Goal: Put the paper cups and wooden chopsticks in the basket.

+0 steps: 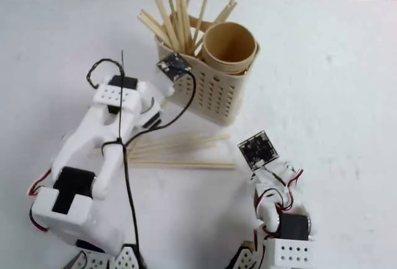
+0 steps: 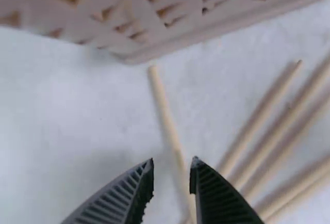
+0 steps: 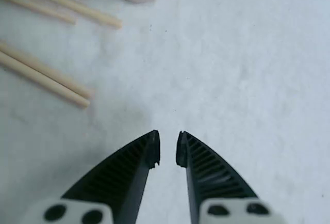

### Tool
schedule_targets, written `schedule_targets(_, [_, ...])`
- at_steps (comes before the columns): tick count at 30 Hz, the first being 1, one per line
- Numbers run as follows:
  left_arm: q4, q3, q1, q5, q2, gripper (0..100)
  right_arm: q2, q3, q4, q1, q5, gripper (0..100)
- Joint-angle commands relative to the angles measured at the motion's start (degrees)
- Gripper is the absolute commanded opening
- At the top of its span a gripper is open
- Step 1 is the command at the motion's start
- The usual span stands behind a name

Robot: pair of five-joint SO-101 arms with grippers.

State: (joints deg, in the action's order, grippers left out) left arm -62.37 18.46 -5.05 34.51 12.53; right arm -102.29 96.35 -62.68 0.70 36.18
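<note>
Jaws on the left gripper [image 2: 171, 166] were open just a little and held nothing. One wooden chopstick [image 2: 165, 113] lay on the white table [image 2: 67, 110]. It ran from near the basket [image 2: 216, 22] down to the gripper's tips. More loose chopsticks [image 2: 273, 131] lay beside it. Jaws on the right gripper [image 3: 167, 141] were only a little apart too, empty, low over the table. Seen from above, the basket stood upright with the paper cups [image 1: 229, 46] and many standing chopsticks [image 1: 180, 15] inside it.

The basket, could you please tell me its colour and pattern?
The basket is cream with slotted walls; high view shows best.
</note>
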Motion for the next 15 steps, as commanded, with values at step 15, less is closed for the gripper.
schedule_targets(15, [4.57, 16.97, 1.89, -7.12, -30.73, 9, -0.31, 0.53, 0.48, -0.31, 0.35, 7.0])
